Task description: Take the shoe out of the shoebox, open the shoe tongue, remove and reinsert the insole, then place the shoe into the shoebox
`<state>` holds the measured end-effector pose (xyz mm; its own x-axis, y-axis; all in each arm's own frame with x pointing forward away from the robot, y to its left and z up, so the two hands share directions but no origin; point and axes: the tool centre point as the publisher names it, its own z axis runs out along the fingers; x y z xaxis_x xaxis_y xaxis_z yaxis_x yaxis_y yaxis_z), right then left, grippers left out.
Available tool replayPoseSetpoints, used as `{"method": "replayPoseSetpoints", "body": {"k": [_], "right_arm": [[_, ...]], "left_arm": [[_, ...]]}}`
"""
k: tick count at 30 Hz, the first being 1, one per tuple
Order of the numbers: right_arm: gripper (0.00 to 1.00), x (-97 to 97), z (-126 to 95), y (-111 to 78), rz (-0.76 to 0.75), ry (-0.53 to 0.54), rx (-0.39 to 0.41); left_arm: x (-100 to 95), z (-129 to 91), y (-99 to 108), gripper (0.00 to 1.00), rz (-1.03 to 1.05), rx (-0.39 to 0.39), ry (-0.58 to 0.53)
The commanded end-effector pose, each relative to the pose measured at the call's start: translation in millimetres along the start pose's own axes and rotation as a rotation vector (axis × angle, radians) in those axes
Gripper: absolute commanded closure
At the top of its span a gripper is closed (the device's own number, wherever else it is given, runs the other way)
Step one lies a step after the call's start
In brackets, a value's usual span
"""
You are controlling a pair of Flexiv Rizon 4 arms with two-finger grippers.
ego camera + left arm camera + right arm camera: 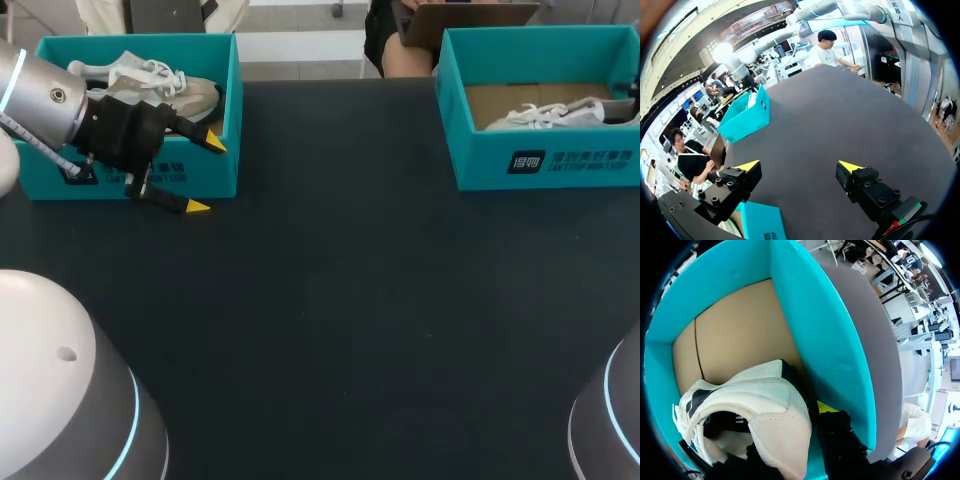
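Note:
A white shoe point(548, 114) lies in the teal shoebox point(560, 160) at the far right of the table. In the right wrist view my right gripper point(801, 429) is down inside that shoebox point(830, 340), shut on the heel side of the shoe point(767, 410). One yellow fingertip point(827, 406) shows between the shoe and the box wall; the other finger is hidden by the shoe. My left gripper point(206, 175) hangs open and empty in front of a second teal box point(236, 100) at the far left. In the left wrist view the left gripper point(799, 166) holds nothing.
The left box holds a beige and white shoe point(150, 78). A corner of that box point(760, 222) shows under the left gripper. Dark tabletop point(350, 320) stretches between the two boxes, and the right box point(747, 117) sits far across it.

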<state>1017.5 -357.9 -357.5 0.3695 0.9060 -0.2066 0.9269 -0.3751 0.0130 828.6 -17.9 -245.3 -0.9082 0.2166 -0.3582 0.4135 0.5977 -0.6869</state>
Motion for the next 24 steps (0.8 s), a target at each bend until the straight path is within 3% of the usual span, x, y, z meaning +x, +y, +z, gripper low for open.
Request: {"method": "replayPoseSetpoints", "body": {"k": [1,24], "right_arm": [[1.0,0.9,4.0,1.9,0.002,0.001,0.004],[1.0,4.9,26.4,3.7,-0.011,0.008,0.034]], "left_arm": [[0.2,0.0,-0.1,0.0,0.0,-0.002,0.001],[0.2,0.0,-0.1,0.0,0.0,-0.002,0.001]]}}
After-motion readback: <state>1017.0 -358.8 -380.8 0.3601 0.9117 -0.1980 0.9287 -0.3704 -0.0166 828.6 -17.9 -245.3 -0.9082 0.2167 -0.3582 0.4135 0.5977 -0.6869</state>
